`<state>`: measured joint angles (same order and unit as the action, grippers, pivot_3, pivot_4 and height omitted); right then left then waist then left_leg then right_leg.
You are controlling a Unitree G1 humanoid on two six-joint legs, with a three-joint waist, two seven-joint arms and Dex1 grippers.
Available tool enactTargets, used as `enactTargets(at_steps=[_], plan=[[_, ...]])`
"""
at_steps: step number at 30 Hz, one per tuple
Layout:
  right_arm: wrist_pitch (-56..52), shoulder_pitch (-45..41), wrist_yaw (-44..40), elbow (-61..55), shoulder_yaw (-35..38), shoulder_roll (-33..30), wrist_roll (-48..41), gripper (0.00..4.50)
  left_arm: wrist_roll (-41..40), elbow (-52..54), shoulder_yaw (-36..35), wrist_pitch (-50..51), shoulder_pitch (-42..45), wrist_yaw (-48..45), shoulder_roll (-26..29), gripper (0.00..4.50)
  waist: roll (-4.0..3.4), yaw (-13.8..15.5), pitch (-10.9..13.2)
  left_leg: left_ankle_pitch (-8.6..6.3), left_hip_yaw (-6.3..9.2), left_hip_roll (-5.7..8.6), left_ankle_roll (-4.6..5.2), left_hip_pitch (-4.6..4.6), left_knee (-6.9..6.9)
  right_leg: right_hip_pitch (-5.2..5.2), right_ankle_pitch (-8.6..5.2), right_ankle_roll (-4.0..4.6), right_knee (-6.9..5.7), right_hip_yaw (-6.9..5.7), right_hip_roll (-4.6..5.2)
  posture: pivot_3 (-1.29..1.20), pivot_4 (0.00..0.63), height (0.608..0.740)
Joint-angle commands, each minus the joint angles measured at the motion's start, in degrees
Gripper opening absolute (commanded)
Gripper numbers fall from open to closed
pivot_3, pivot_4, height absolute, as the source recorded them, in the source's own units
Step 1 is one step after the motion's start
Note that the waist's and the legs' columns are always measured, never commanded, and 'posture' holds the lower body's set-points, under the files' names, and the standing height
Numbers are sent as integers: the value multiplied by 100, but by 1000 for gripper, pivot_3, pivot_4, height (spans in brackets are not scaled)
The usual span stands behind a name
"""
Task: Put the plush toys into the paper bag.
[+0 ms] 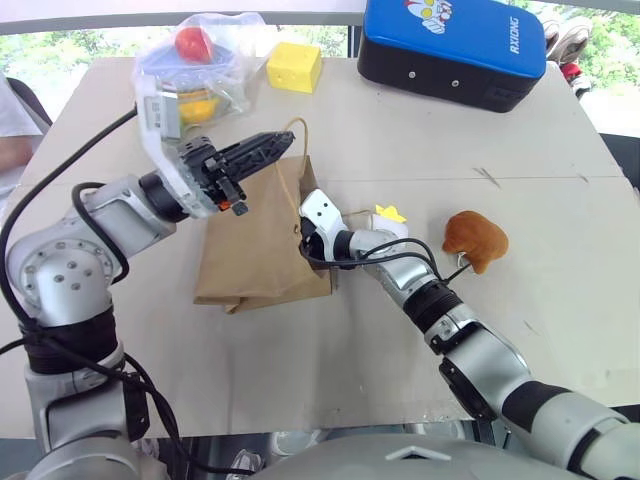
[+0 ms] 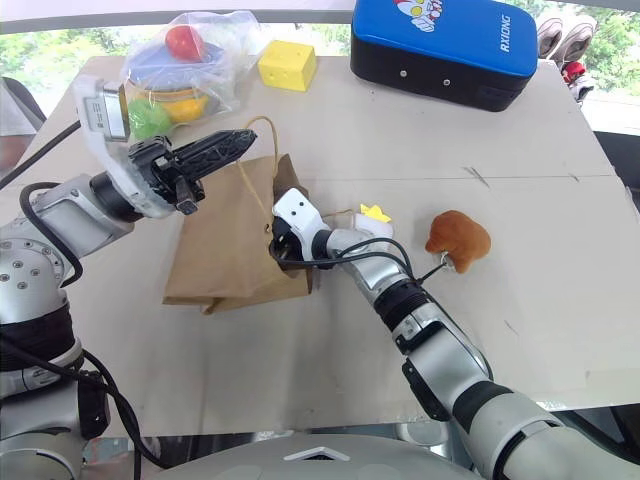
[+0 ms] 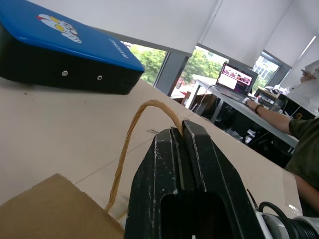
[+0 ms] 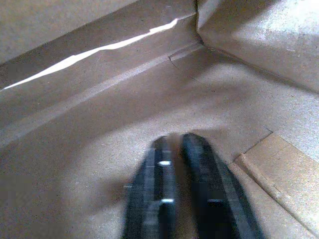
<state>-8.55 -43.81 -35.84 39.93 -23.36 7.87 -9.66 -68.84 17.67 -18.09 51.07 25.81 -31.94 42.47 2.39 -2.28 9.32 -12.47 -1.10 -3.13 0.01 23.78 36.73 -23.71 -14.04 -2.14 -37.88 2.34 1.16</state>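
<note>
The brown paper bag [image 1: 255, 240] lies on the table with its mouth facing right. My left gripper [image 1: 292, 136] is shut on one of the bag's twisted handles [image 3: 134, 129] and holds it up above the bag. My right gripper [image 4: 174, 144] reaches into the bag's mouth; its fingers stand a narrow gap apart with nothing between them, over the bag's inner paper. The white plush toy with a yellow crown [image 1: 391, 213] lies against my right forearm just outside the bag's mouth. Further right, the brown fuzzy plush toy [image 1: 476, 240] rests alone on the table.
A clear plastic bag of colourful toys [image 1: 200, 60] and a yellow cheese block [image 1: 294, 67] sit at the back left. A blue case [image 1: 455, 45] stands at the back right. A person's sleeve [image 1: 15, 130] shows at the left edge.
</note>
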Motion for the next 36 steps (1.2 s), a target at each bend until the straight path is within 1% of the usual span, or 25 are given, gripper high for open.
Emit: enactTargets(at_steps=[1, 2, 5, 7, 9, 10, 11, 13, 16, 18, 21, 23, 24, 26, 28, 31, 33, 35, 36], plan=[[1, -19, 123, 98, 129, 743, -8, 311, 131, 191, -108, -155, -41, -139, 51, 0, 0, 4, 0, 0, 1, 0, 0, 0, 0, 0, 0, 0, 0, -1, 0, 0, 150, 740], [-63, 1, 80, 54, 183, 765, -99, 10, 184, 191, -96, -170, -68, -183, 72, 0, 0, 5, 0, 0, 2, 0, 0, 0, 0, 0, 0, 0, 0, -2, 0, 0, 150, 740], [-349, 67, -154, -161, 316, 784, -419, 10, 568, 224, -28, -318, -267, -449, 201, 0, 0, 1, 0, 0, 0, 0, 0, 1, 0, 0, 0, 0, 0, 0, 0, 0, 150, 740], [-465, 93, -195, -231, 385, 798, -541, 10, 644, 212, -68, -362, -330, -487, 190, 0, -1, 1, 1, 0, 0, 0, 0, 1, 0, 0, 0, 0, 0, -1, -1, 0, 150, 740], [-490, 98, -164, -258, 394, 794, -560, 10, 281, 61, -300, -236, -181, -153, -8, 0, 0, 11, 0, 0, 1, -1, 0, 1, 0, 0, 0, 1, 0, -1, 0, 0, 150, 740], [-407, 90, -118, -231, 326, 760, -459, 10, -86, -178, -520, -182, 39, 282, -174, 0, 0, 11, 0, 0, 4, -2, 0, 3, 0, 0, 0, 0, 0, -3, 1, 0, 150, 740], [-300, 86, -102, -212, 238, 722, -350, 10, -274, -342, -662, -155, 186, 548, -263, 0, -1, 21, 1, 0, 3, -2, 0, 3, 0, 0, 0, 0, 0, -3, 1, 0, 150, 740], [-256, 122, -101, -232, 222, 743, -355, 10, -367, -485, -789, -75, 286, 756, -257, 0, -1, 14, 1, 0, 9, -2, 0, 5, 3, 0, 0, 0, 0, -8, 1, 0, 150, 740], [-136, 149, -101, -264, 89, 704, -245, 10, -105, -354, -659, -34, 169, 792, -170, 0, -1, -21, 2, 0, 2, 0, 0, 5, 0, -2, 0, -1, 2, -1, 0, 0, 150, 740], [17, 166, -110, -264, -13, 682, -139, 10, 19, -357, -624, -53, 171, 1006, -241, 0, -1, -14, 2, 0, 3, -1, 0, 5, -5, -3, 0, -1, 1, -2, -1, 0, 150, 740], [159, 179, -52, -267, -117, 651, 12, 10, 432, -513, -613, -218, 153, 1237, -266, 0, -1, -11, 2, 0, 3, -1, 0, 4, -6, -4, 0, 0, 0, -2, -1, 0, 150, 740], [250, 166, -25, -235, -233, 606, 169, 10, 430, -603, -680, -196, 195, 1297, -305, 0, -1, -10, 2, 0, 1, -1, 0, 4, -6, -4, 0, 0, 0, -1, -1, 0, 150, 740], [222, 114, 98, -155, -287, 566, 313, 10, 326, -306, -577, -139, 138, 994, -255, 0, 1, -10, 1, 0, 1, -1, 0, 4, -6, -4, 0, 0, 0, -1, -1, 0, 150, 740], [156, 21, 339, 30, -319, 531, 529, 10, -281, 259, -485, 111, 61, 681, -273, 0, 3, -11, 1, 0, 2, -1, 0, 6, -7, -6, 0, 0, 2, -1, -1, 0, 150, 740], [29, -25, 470, 166, -251, 556, 583, 10, -839, 483, -498, 242, 65, 741, -349, 0, 3, -9, 1, 0, 1, -1, -1, 7, -8, -6, 0, 0, 3, -1, 5, 0, 150, 740], [-157, -51, 606, 276, -148, 595, 569, 10, -1656, 760, -484, 443, -38, 743, -245, 0, 3, -7, 1, 0, 6, 1, -1, -1, -9, -3, 1, 0, -3, 1, 15, 0, 150, 740], [-245, -56, 644, 298, -100, 617, 540, 10, -2219, 862, -509, 652, -229, 703, -7, 0, 3, -8, 1, 1, 6, 2, -1, -4, -9, -2, 1, 0, -3, 1, 15, 0, 150, 740], [-279, -52, 650, 304, -57, 641, 503, 10, -2514, 922, -537, 750, -406, 666, 209, 0, 3, -11, 1, 1, 7, 3, -1, -4, -9, -2, 0, 0, -3, 0, 12, 0, 150, 740], [-344, -53, 660, 303, 15, 672, 432, 10, -2696, 892, -605, 850, -581, 622, 405, 0, 2, -10, 1, 1, 9, 3, -1, -4, -9, -2, 0, 0, -3, 1, 12, 0, 150, 740]])
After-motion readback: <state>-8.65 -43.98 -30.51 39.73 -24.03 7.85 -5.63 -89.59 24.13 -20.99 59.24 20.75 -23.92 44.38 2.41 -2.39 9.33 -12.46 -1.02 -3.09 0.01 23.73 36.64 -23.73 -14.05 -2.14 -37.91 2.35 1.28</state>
